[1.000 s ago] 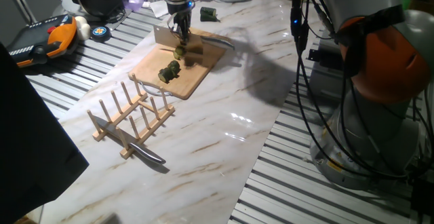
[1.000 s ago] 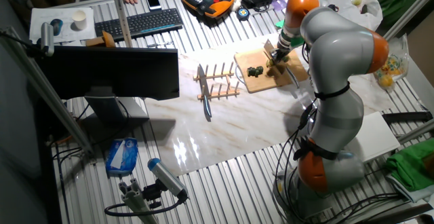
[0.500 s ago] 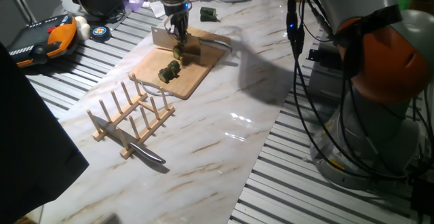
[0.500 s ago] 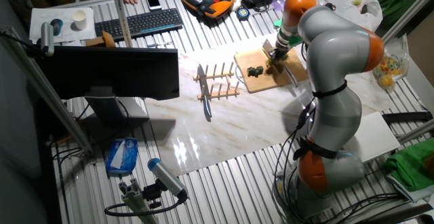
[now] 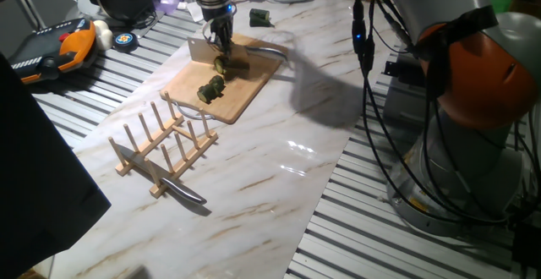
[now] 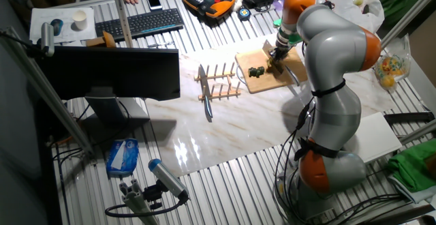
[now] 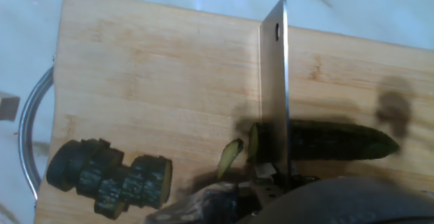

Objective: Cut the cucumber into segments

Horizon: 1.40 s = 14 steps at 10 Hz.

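In the hand view the cucumber (image 7: 332,141) lies on the wooden board (image 7: 156,75), pale cut end facing left. A cleaver (image 7: 274,81) stands edge-down across that end, and a thin slice (image 7: 230,159) leans just left of the blade. Several dark green segments (image 7: 108,178) lie in a row at the board's lower left. My gripper (image 5: 221,35) is above the board's far end, shut on the top of the cleaver's blade, with the cucumber (image 5: 225,62) under it and the segments (image 5: 211,89) nearer. The other fixed view shows the gripper (image 6: 278,52) over the board (image 6: 262,80).
A wooden rack (image 5: 165,142) with a knife (image 5: 161,174) laid through it stands on the marble nearer the front. A small dark green stub (image 5: 259,17) sits behind the board. Tools and an orange pendant (image 5: 59,49) lie at the left. The board has a metal handle (image 7: 27,139).
My gripper and the cleaver have moved slightly down toward the board. The cut segments and the rack have not moved.
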Motion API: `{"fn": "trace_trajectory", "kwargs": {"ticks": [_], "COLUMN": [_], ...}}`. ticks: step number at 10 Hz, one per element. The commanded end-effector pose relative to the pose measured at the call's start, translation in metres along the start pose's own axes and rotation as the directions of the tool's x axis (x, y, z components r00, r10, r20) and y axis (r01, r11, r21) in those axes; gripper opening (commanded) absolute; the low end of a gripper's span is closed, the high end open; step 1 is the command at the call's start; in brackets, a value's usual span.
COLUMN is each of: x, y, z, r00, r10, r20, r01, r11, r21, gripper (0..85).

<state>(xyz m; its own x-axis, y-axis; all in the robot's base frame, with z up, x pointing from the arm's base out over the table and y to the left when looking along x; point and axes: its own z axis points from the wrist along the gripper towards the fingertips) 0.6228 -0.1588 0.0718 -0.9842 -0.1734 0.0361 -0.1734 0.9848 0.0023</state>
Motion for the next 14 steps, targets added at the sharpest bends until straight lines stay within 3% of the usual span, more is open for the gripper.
{"fn": "trace_trajectory", "kwargs": {"ticks": [1, 8, 14], "x": [0.002, 0.016, 0.018], "y": [0.001, 0.022, 0.019], "z": [0.002, -0.003, -0.014], "r00": [1.000, 1.000, 1.000], "r10": [-0.001, 0.017, 0.016], "r20": [-0.007, -0.023, -0.025], "r01": [0.001, -0.017, -0.017], "r11": [1.000, 1.000, 1.000], "r21": [-0.007, -0.017, -0.019], "gripper": [0.7, 0.7, 0.7]}}
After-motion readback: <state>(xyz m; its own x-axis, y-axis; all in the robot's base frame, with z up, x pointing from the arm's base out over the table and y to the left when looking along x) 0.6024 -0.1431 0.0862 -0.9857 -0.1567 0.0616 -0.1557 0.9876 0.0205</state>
